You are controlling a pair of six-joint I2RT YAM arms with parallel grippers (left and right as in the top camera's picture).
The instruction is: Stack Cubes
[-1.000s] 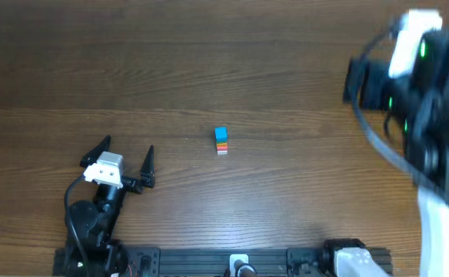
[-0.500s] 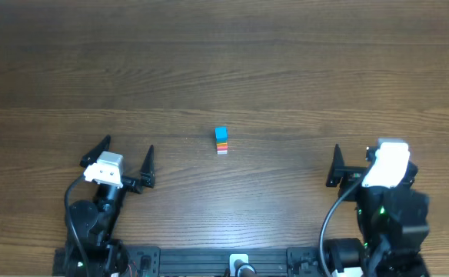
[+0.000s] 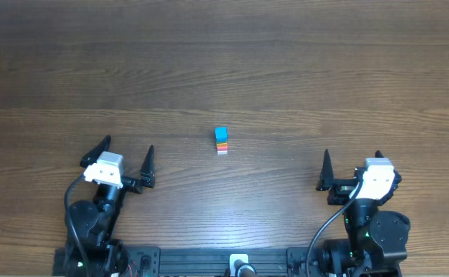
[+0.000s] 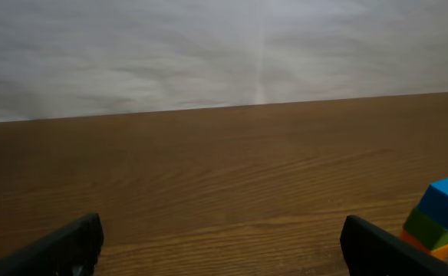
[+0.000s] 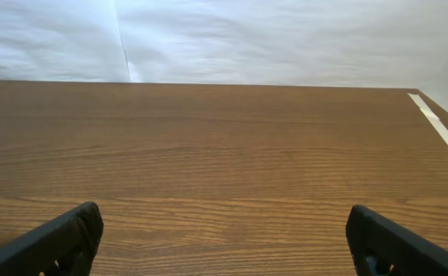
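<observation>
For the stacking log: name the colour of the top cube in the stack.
The top cube is blue, clearest in the left wrist view.

Brown wood-grain table (image 3: 224, 61), white wall (image 4: 209, 46) behind its far edge, pale tape strip (image 5: 439, 126) near one corner

A small stack of cubes (image 3: 221, 141) stands near the middle of the wooden counter (image 3: 224, 61), with a blue cube (image 4: 447, 202) on top, a green cube (image 4: 427, 228) directly beneath it and an orange cube (image 4: 439, 249) under that.
</observation>
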